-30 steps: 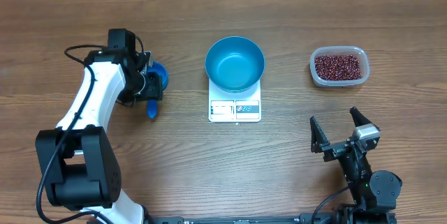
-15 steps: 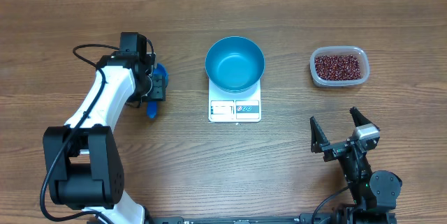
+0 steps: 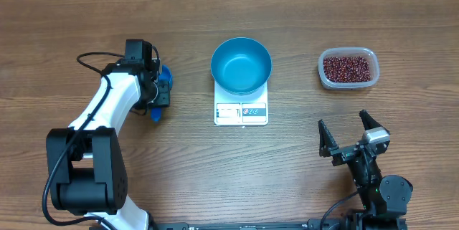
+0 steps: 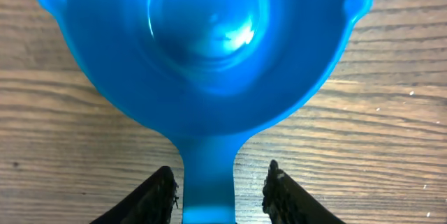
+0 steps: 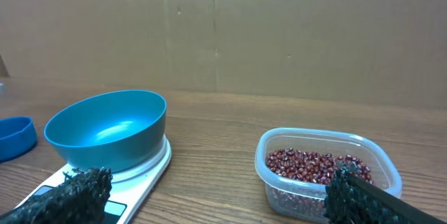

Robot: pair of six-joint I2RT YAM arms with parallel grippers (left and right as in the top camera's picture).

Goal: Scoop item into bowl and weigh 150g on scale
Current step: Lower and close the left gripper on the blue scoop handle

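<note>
Jaws on left gripper (image 4: pixel 220 182) straddle scoop (image 4: pixel 202 63) handle, not yet touching, 9 o'clock of scale (image 3: pixel 241 113): keep centred, clamp firmly; right gripper (image 3: pixel 341 120) gapes wide.

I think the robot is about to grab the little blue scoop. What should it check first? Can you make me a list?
1. The scoop has its handle between the fingers of the left gripper: ok.
2. Fingers squeezing the handle: not ok, there are gaps on both sides.
3. Bowl sitting on the scale and empty: ok.
4. Beans ready in the tub: ok.
5. Right gripper open and away from everything: ok.
6. Scale showing zero: cannot tell, the display is too small to read.
</note>
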